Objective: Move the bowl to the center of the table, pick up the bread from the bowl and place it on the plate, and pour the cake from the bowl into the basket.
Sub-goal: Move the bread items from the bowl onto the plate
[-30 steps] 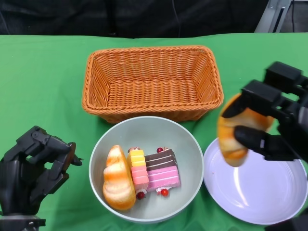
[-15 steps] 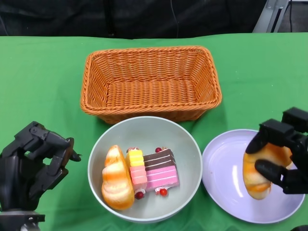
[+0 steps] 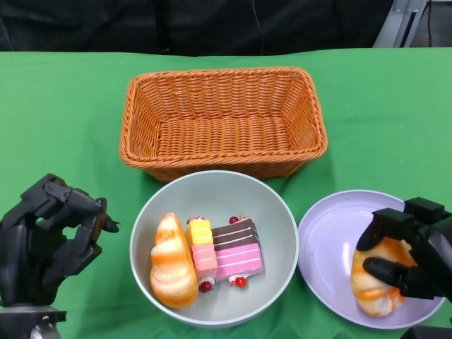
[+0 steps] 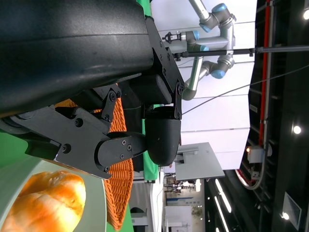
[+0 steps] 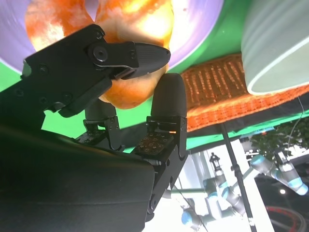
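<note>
A grey-green bowl [image 3: 282, 219] stands at the near middle of the green table, just in front of the wicker basket [image 3: 224, 120]. In the bowl lie a golden bread roll [image 3: 171, 271], a yellow-pink cake slice [image 3: 201, 248] and a brown-pink cake slice [image 3: 239, 251] with red berries. On the lilac plate [image 3: 328, 240] at the right, my right hand [image 3: 408, 256] grips a second bread roll [image 3: 371, 286], which touches the plate. The right wrist view shows that roll [image 5: 133, 26] between the fingers [image 5: 130, 53] over the plate [image 5: 203, 24]. My left hand [image 3: 49, 236] hangs left of the bowl, fingers curled, holding nothing.
The basket holds nothing and nearly touches the bowl's far rim. Bowl and plate sit almost rim to rim. Bare green cloth lies to the left of the bowl and on both sides of the basket. Behind the table is a dark backdrop.
My right hand has carried the bread roll down and to the right, from above the plate's left edge onto the plate. The left hand has barely moved.
</note>
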You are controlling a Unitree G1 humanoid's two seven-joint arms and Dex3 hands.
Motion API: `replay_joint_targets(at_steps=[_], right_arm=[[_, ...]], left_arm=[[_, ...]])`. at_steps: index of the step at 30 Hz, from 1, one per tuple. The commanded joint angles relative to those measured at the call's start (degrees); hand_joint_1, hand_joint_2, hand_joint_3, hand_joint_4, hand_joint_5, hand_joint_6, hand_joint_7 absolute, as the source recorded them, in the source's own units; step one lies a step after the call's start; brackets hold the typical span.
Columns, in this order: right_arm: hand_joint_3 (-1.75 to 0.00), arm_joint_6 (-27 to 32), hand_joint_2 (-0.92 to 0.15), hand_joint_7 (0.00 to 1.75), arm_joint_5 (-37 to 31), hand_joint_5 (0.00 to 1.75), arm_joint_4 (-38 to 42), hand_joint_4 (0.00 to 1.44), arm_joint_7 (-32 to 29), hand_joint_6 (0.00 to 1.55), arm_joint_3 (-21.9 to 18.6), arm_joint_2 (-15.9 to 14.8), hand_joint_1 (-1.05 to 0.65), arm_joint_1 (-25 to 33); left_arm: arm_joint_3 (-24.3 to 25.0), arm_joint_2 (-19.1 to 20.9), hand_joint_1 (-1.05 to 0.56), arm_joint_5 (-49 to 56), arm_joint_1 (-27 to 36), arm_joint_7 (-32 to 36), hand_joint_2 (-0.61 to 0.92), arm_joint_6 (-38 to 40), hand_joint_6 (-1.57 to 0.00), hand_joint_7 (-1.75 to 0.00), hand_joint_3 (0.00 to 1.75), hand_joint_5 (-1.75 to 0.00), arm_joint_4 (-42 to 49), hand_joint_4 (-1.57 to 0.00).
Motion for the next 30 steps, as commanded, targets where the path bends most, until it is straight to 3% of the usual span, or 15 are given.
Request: replay_joint_targets(at_steps=[1, 3, 6, 8, 10, 12, 15, 17, 19, 22, 30], right_arm=[[-0.34, 0.07, -0.87, 1.07, -0.22, 1.71, 3.55, 0.76, -1.29, 0.84, 1.59, -1.05, -0.07, -2.26], [-0.28, 0.67, -0.89, 1.02, -0.41, 1.67, 4.99, 0.76, -1.64, 0.85, 2.5, -1.2, -0.07, -3.15], [-0.12, 2.76, -0.91, 0.59, -0.72, 1.43, 7.04, 0.77, -1.6, 0.95, 3.69, -1.07, -0.09, -4.37], [-0.07, 3.36, -0.91, 0.43, -0.32, 1.34, 7.38, 0.76, -1.49, 0.99, 4.32, -1.31, -0.1, -4.72], [-0.03, 3.54, -0.9, 0.26, 0.27, 1.16, 6.88, 0.73, -1.09, 0.96, 4.53, -1.64, -0.12, -4.71], [-0.01, 4.46, -0.88, 0.14, 0.87, 1.14, 5.36, 0.66, 0.02, 0.89, 4.34, -1.83, -0.15, -4.24], [0.0, 8.14, -0.86, 0.05, -0.04, 1.01, 1.89, 0.63, 2.55, 0.84, 4.36, -2.47, -0.2, -3.24], [0.0, 11.68, -0.88, 0.01, -1.12, 0.44, -1.89, 0.68, 4.57, 0.77, 4.35, -2.97, -0.36, -1.97], [0.0, 14.63, -0.88, 0.0, -0.8, 0.18, -5.84, 0.7, 7.49, 0.72, 4.12, -3.18, -0.44, -0.55], [-0.01, 16.46, -0.89, 0.0, -0.13, 0.07, -9.86, 0.67, 9.84, 0.68, 3.78, -3.41, -0.54, 1.04], [-0.01, 16.92, -0.91, 0.0, 1.61, 0.03, -17.12, 0.66, 11.07, 0.62, 2.18, -3.2, -0.63, 3.37]], left_arm=[[-0.12, 0.49, -0.09, 0.38, 0.96, 0.72, 0.73, -0.41, -0.83, -1.29, 0.66, -1.57, -0.8, -0.82], [-0.18, 0.58, -0.09, 0.56, 1.06, 0.71, 0.73, -0.58, -0.82, -1.3, 0.66, -1.58, -0.73, -0.81], [-0.2, 0.43, -0.1, 0.45, 1.25, 0.83, 0.73, -0.47, -0.81, -1.3, 0.66, -1.58, -0.72, -0.81], [-0.21, 0.42, -0.1, 0.38, 1.21, 0.86, 0.73, -0.59, -0.81, -1.3, 0.65, -1.58, -0.55, -0.81], [-0.23, 0.37, -0.1, -0.02, 1.21, 0.76, 0.73, -0.24, -0.81, -1.3, 0.64, -1.58, -0.53, -0.81], [-0.22, 0.25, -0.1, -0.13, 1.26, 1.04, 0.74, 0.28, -0.85, -1.26, 0.62, -1.55, -0.57, -0.83], [-0.26, 0.4, -0.09, -0.01, 1.15, 0.73, 0.75, -0.11, -0.86, -1.24, 0.61, -1.54, -0.14, -0.84], [-0.3, 0.45, -0.1, 0.23, 1.16, 0.8, 0.76, -0.16, -0.85, -1.26, 0.6, -1.55, -0.13, -0.83], [-0.32, 0.4, -0.1, 0.05, 1.12, 0.67, 0.76, -0.14, -0.84, -1.27, 0.59, -1.56, -0.11, -0.83], [-0.4, 0.24, -0.09, 0.0, 1.27, 0.86, 0.77, 0.25, -0.84, -1.27, 0.58, -1.56, -0.38, -0.83], [-0.6, 0.45, -0.09, 0.09, 1.33, 0.5, 0.77, 0.24, -0.84, -1.27, 0.56, -1.56, -0.1, -0.83]])
